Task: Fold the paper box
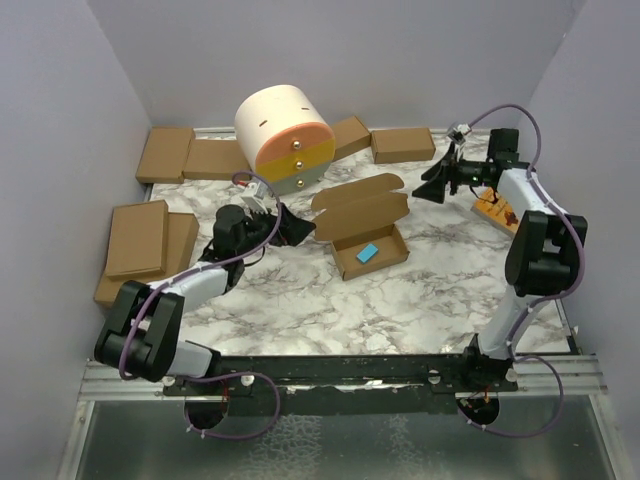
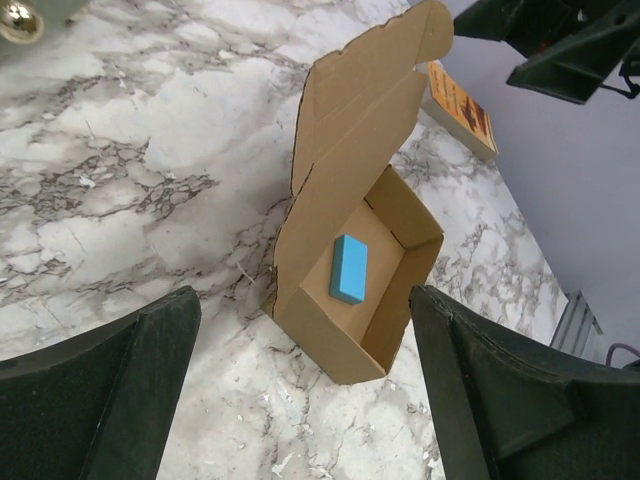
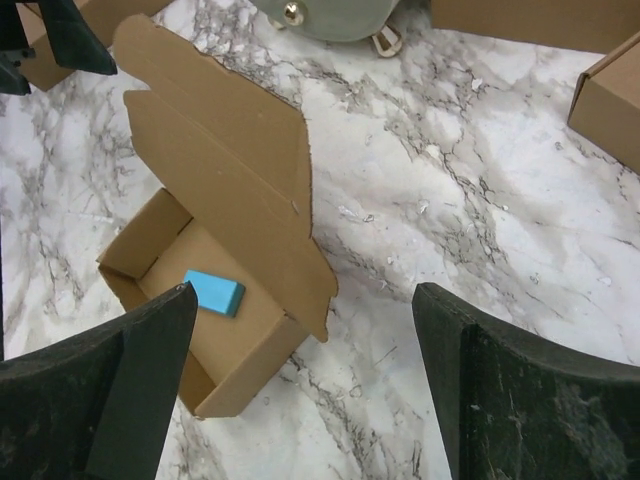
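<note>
The paper box (image 1: 365, 235) sits near the middle of the tabletop (image 1: 400, 300), its tray formed with walls upright and its lid (image 1: 358, 200) thrown open toward the back; a small blue block (image 1: 365, 251) lies flat on the tray floor. The tabletop is white marble with grey veining. The left tool (image 1: 292, 227) hangs just left of the box and the right tool (image 1: 437, 185) to its upper right, both with jaws spread wide and holding nothing. Behind the box stands a round cream, orange and yellow drawer unit (image 1: 285, 135). Flat brown cardboard boxes (image 1: 190, 155) line the back edge and stack at the left. An orange booklet (image 1: 497, 210) lies by the right wall. Plain pale grey-lilac walls (image 1: 400, 50) close in three sides, and a metal rail (image 1: 340, 375) runs along the near edge.
</note>
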Robot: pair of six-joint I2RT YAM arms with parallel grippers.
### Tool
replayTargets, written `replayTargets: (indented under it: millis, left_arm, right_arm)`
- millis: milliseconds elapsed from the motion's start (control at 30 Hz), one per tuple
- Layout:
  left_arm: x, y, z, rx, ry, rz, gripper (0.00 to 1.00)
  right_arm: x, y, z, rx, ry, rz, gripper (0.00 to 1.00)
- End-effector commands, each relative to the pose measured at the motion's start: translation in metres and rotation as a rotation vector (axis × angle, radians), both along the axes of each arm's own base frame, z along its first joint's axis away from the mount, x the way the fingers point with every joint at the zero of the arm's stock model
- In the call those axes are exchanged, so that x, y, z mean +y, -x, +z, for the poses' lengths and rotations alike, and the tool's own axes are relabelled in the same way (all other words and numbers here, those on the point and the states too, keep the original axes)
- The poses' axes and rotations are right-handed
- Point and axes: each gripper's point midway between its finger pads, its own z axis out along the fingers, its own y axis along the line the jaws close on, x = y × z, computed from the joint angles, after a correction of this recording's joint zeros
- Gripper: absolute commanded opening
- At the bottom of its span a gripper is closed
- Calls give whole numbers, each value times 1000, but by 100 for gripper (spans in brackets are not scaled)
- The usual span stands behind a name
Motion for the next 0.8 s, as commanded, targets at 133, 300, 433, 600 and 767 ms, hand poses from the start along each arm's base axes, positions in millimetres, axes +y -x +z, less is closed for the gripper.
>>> replayTargets:
  millis: [133, 300, 433, 600, 767]
  left_arm:
    - [-17, -9, 1, 3, 39, -98, 83]
    - [-21, -18, -6, 19, 32, -107, 80]
    - [-27, -23, -15, 42, 33, -122, 77]
    - [-34, -30, -22, 66, 42, -144, 69]
    - [-38, -34, -21, 64, 42, -150, 59]
  right_arm:
    - [11, -17, -37, 77, 64, 60, 86]
    - [23, -17, -53, 116, 56, 104, 81]
    - [31, -16, -60, 140, 47, 125, 74]
    - [39, -12, -64, 153, 36, 158, 63]
    - [40, -10, -62, 144, 30, 167, 52]
